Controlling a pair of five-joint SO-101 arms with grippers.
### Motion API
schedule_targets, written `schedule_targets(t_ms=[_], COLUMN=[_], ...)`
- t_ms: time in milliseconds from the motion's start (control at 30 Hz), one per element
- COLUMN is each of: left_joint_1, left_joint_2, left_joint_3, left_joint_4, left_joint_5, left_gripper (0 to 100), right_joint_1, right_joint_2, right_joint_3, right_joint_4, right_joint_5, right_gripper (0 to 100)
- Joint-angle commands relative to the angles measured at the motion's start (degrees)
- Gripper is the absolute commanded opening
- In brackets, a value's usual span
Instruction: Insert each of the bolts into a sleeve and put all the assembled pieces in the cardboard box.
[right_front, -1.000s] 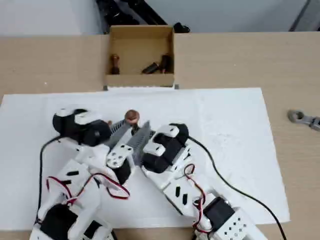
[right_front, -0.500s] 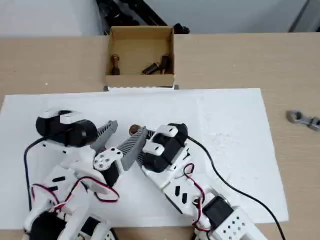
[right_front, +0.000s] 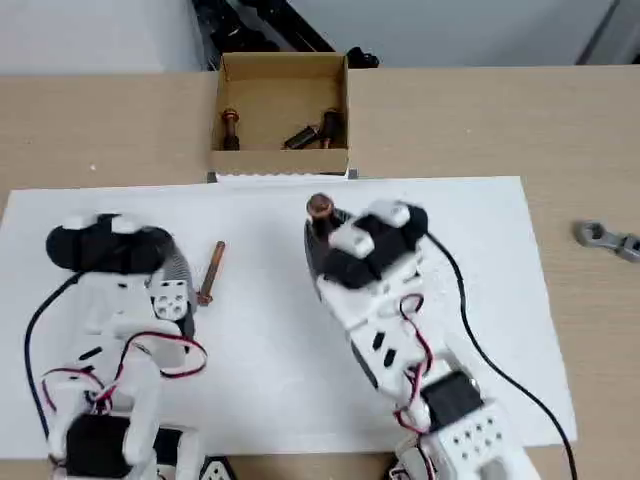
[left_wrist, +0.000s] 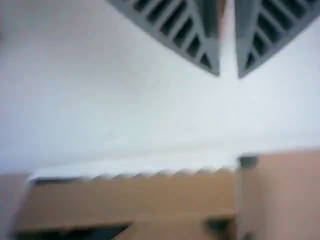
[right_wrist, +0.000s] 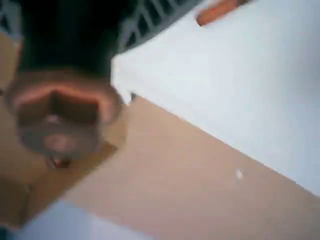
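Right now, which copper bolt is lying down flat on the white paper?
The bare copper bolt beside the left arm. A copper-headed bolt is held up in the right gripper, and the sleeved bolts sit inside the brown cardboard box.

My left jaws have pulled away to the left, uncovering a bolt (right_front: 210, 272) on the white sheet (right_front: 450, 300). My right jaws, clamped on the assembled piece (right_front: 319, 207), have swung up toward the cardboard box (right_front: 283, 160).
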Motion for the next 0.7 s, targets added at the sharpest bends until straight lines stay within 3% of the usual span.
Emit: schedule_targets(t_ms=[0,233,467,667], left_joint_1=[-1.23,-2.29,-2.37,-8.70], left_joint_2=[0.00,0.18,0.09,0.35], left_joint_3=[3.21,7.60,19.65,23.08], left_joint_4=[-0.70,-5.45,-12.66,-16.79], left_joint_5=[-0.70,-0.70,-7.74,-4.92], left_gripper=[1,1,1,1], right_joint_1=[3.38,10.86,11.03,11.03], right_joint_2=[14.11,38.02,57.10,76.88], right_joint_3=[-10.11,-30.95,-50.29,-69.36], right_joint_4=[-3.21,-4.35,-4.18,-3.82], right_joint_5=[0.70,0.70,0.70,0.79], right_gripper=[0.2,0.2,0.3,0.3])
